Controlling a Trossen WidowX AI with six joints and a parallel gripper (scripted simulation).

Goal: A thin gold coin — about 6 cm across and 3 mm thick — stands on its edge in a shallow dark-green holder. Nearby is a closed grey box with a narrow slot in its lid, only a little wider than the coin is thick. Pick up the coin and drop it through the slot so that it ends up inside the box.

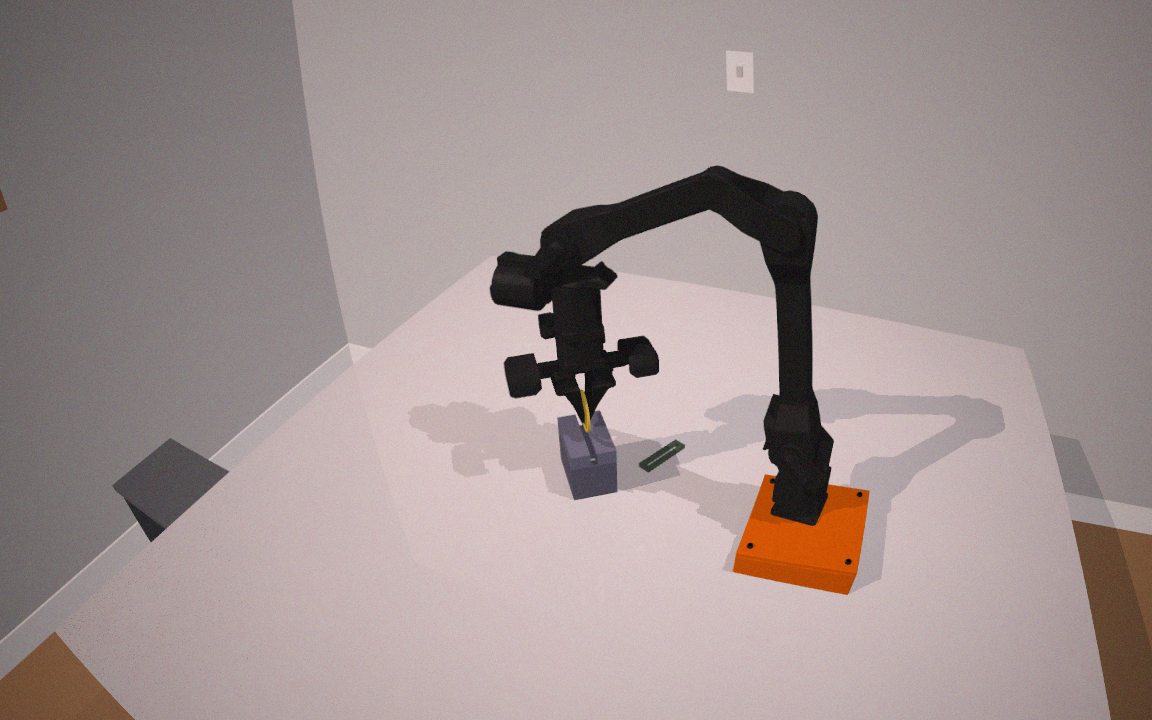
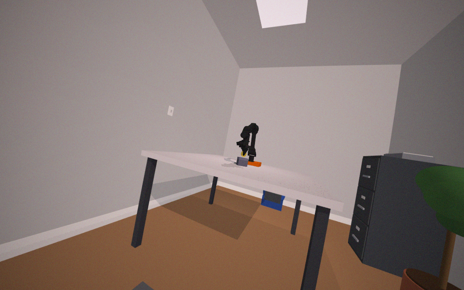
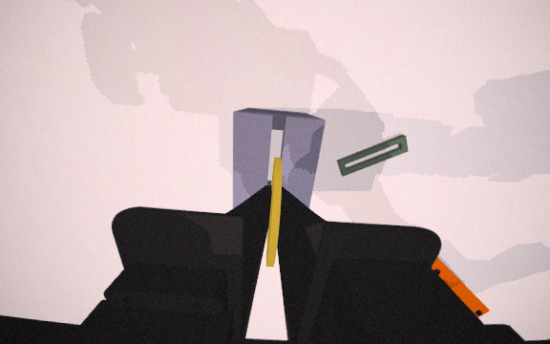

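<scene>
The top view looks down at a slant on the worktop [image 1: 473, 582] from high above the grey box [image 1: 589, 461], quite near. The exterior view stands far from the box [image 2: 242, 161], low in the room, facing a corner. The wrist view looks down past the hand [image 3: 271, 191] on the box [image 3: 251, 153], very near. All three views share the box.

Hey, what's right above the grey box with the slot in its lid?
The black gripper hangs over the grey box, pinching the thin gold coin edge-down above the slot. The box interior is hidden.
</scene>
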